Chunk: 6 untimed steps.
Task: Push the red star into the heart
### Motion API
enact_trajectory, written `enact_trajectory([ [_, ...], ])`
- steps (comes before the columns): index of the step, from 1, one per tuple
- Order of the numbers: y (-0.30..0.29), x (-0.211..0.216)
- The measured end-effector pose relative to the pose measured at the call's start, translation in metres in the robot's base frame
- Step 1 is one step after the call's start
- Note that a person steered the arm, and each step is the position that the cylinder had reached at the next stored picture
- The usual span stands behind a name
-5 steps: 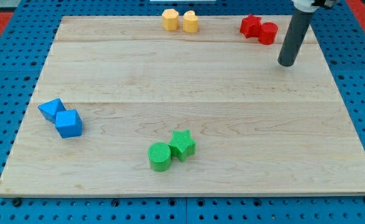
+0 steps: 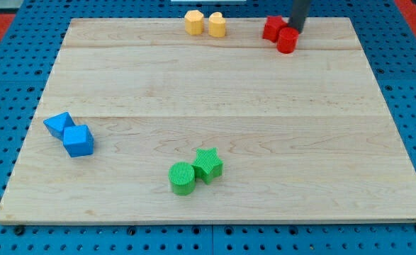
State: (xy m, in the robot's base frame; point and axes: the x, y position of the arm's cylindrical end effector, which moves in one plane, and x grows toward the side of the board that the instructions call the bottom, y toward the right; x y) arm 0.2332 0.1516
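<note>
The red star (image 2: 272,28) lies near the view's top edge of the wooden board (image 2: 215,99), touching a red cylinder (image 2: 287,40) just to its lower right. The yellow heart (image 2: 217,25) sits about eighty pixels to the star's left, beside a yellow hexagon (image 2: 193,22). My tip (image 2: 296,30) is down at the view's top, right against the upper right side of the two red blocks. The upper rod runs out of the frame.
Two blue blocks (image 2: 59,125) (image 2: 78,140) touch each other at the view's left. A green cylinder (image 2: 182,177) and a green star (image 2: 208,163) touch near the view's bottom centre. A blue pegboard (image 2: 406,106) surrounds the board.
My tip has moved up and left from the board's right side to the red blocks. The red star and red cylinder have shifted a little to the left.
</note>
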Motion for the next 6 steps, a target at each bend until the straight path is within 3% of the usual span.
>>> enact_trajectory([
  [1,-0.034,-0.010],
  [3,-0.034,-0.014],
  [5,-0.110,-0.014],
  [6,-0.087,0.053],
])
